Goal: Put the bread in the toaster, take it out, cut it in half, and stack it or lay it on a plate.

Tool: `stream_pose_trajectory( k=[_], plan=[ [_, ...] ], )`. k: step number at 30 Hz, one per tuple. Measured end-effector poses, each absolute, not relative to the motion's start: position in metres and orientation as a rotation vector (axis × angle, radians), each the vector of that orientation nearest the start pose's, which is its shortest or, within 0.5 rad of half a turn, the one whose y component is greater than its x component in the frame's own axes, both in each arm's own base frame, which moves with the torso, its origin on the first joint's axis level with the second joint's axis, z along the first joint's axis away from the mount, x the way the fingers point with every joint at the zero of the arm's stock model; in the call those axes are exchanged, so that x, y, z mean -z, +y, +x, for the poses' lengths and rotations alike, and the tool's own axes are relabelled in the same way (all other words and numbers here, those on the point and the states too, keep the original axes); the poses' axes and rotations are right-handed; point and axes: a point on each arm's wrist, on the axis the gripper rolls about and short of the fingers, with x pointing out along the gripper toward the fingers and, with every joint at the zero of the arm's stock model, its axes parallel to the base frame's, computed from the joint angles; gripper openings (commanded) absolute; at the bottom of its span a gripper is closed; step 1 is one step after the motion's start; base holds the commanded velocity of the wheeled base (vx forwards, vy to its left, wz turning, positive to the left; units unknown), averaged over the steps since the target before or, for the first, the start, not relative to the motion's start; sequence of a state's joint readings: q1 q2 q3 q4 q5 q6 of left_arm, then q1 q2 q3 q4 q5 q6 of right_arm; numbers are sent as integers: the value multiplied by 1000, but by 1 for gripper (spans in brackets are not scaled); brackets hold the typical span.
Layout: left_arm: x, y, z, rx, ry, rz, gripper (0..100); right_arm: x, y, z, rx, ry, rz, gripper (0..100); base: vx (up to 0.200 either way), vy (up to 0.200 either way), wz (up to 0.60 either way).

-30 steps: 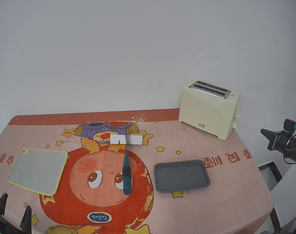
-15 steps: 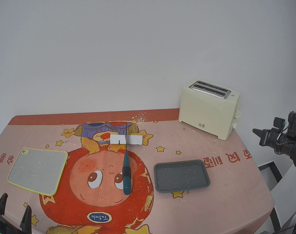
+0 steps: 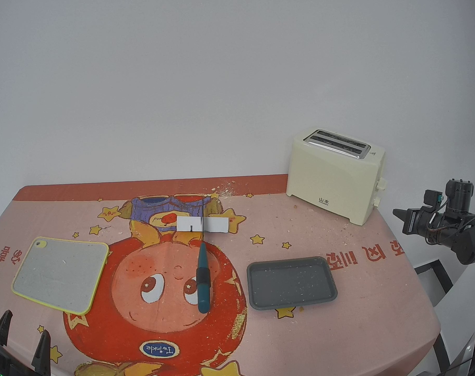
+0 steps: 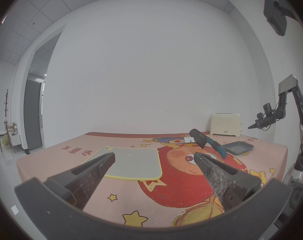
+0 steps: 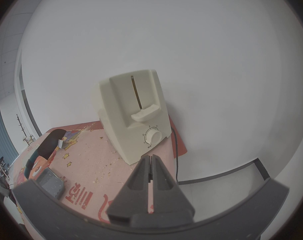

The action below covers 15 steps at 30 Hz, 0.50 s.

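Bread: can't tell where it sits; my guess is down in the toaster (image 3: pixel 335 181) slots, rear right of the counter (image 3: pixel 352 298). Right pincer (image 5: pixel 150 158) is clenched on nothing, off the counter's right edge, nose aimed at the lever (image 5: pixel 145 112) side. Risks: shut tips slip off the lever onto the dial (image 5: pixel 153 137) just under it, or a sideways push skids the toaster toward the wall. Left pincer (image 4: pixel 154 155) is released, low at the near left corner by the cutting board (image 3: pixel 60 273).
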<state>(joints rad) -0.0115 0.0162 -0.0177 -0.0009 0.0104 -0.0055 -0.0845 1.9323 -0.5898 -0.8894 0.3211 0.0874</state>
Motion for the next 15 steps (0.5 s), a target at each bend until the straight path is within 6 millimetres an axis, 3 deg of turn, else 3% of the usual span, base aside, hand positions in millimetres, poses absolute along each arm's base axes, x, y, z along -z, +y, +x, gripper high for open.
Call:
stream_pose_trajectory(
  k=[5, 15],
  plan=[
    [-81, 0, -23, 1, -3, -6, 100, -80, -7, 316, -245, 424, 164, 0, 0, 0, 0],
    [-81, 0, -23, 1, -3, -6, 100, -65, -4, 333, -226, 348, 150, 0, 0, 0, 0]
  ],
)
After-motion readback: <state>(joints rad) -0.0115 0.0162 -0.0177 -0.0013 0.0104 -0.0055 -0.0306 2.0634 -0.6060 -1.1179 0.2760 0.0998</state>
